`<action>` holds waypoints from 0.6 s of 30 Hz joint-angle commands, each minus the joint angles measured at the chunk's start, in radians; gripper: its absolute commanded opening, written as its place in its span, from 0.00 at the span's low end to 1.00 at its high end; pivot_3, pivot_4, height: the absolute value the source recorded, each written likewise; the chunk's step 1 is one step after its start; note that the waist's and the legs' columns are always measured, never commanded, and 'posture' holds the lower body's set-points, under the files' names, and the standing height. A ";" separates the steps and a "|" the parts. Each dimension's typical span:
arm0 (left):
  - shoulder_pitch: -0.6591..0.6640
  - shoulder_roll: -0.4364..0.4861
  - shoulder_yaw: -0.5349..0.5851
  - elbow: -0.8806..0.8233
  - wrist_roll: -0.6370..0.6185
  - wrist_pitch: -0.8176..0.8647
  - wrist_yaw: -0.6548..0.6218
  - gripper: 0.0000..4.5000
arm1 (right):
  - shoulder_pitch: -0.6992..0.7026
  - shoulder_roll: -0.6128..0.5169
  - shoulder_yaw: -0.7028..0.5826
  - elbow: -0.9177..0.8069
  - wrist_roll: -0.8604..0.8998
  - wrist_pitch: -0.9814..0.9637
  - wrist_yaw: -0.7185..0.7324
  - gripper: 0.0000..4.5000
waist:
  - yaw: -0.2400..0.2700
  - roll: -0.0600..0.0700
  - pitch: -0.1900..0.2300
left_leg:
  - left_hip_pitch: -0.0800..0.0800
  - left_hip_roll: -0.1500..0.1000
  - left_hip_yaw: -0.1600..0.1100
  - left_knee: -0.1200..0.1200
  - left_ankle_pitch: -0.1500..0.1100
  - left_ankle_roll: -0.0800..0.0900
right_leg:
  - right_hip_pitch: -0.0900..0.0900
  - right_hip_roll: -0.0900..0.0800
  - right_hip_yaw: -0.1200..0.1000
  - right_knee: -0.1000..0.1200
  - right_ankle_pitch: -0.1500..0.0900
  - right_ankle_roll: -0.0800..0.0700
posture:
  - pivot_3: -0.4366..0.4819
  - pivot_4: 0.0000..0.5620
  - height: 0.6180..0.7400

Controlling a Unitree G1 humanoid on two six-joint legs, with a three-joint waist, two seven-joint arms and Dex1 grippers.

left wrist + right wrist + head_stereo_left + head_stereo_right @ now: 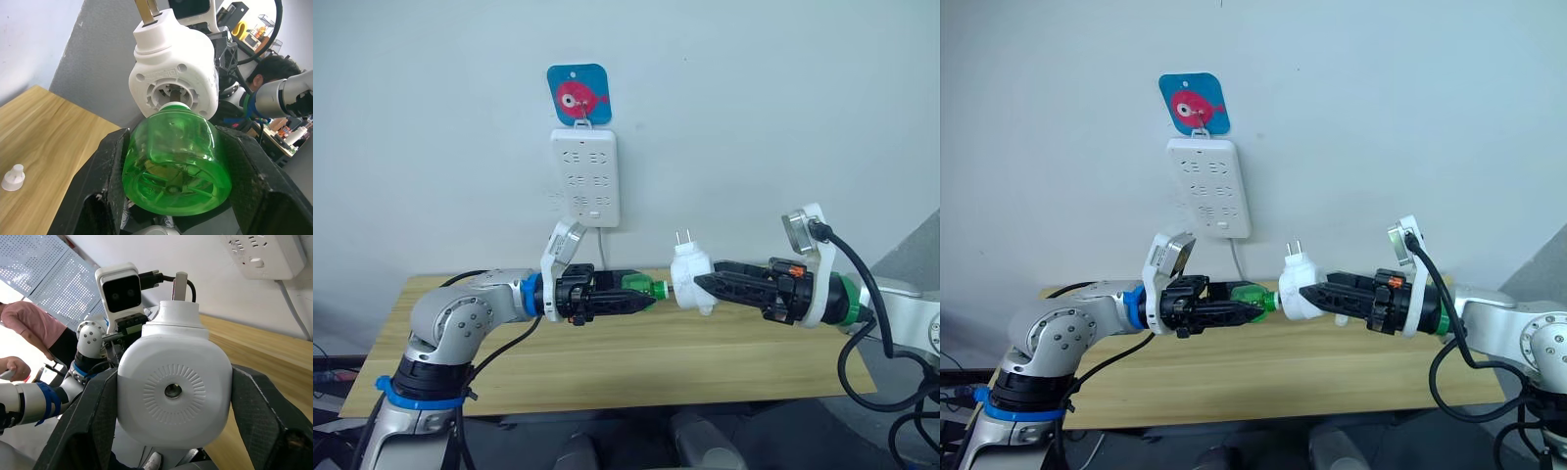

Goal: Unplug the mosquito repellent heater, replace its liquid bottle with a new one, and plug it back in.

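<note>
Both arms are raised above the table (607,372) and reach toward each other, forearms roughly level, so the two hands meet in mid-air in front of the wall. The left hand (641,292) points toward the robot's right; the right hand (707,285) points toward its left.

There is one mosquito repellent heater (691,277), one green bottle (644,288), one small white cap (13,177) lying on the table, and one white power strip (585,177) hanging on the wall under a blue fish hook (578,95).

The right hand is clamped on the heater's rounded body, its two prongs pointing up. The left hand is closed around the green bottle, a finger on each side, and the bottle's neck sits at the socket in the heater's underside. The heater is held in the air, below the strip and off to its right, unplugged
</note>
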 commanded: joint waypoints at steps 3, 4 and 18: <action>-0.021 -0.010 0.006 -0.020 -0.032 0.008 -0.017 0.53 | -0.018 -0.007 0.012 -0.035 0.000 -0.004 0.030 0.66 | 0.000 0.000 0.000 | 0.000 0.000 0.000 0.000 0.000 0.000 | 0.000 0.000 0.000 0.000 0.000 0.000 | 0.25 0.09 0.95; -0.020 -0.004 0.010 -0.014 -0.030 0.010 -0.021 0.53 | -0.016 -0.010 0.007 -0.029 0.002 -0.006 0.030 0.66 | 0.000 0.000 0.000 | 0.000 0.000 0.000 0.000 0.000 0.000 | 0.000 0.000 0.000 0.000 0.000 0.000 | 0.25 0.09 0.95; -0.005 0.017 0.056 0.004 -0.071 0.050 -0.014 0.53 | 0.003 -0.009 -0.025 0.020 0.024 -0.031 0.017 0.66 | 0.000 0.000 0.000 | 0.000 0.000 0.000 0.000 0.000 0.000 | 0.000 0.000 0.000 0.000 0.000 0.000 | 0.25 0.09 0.95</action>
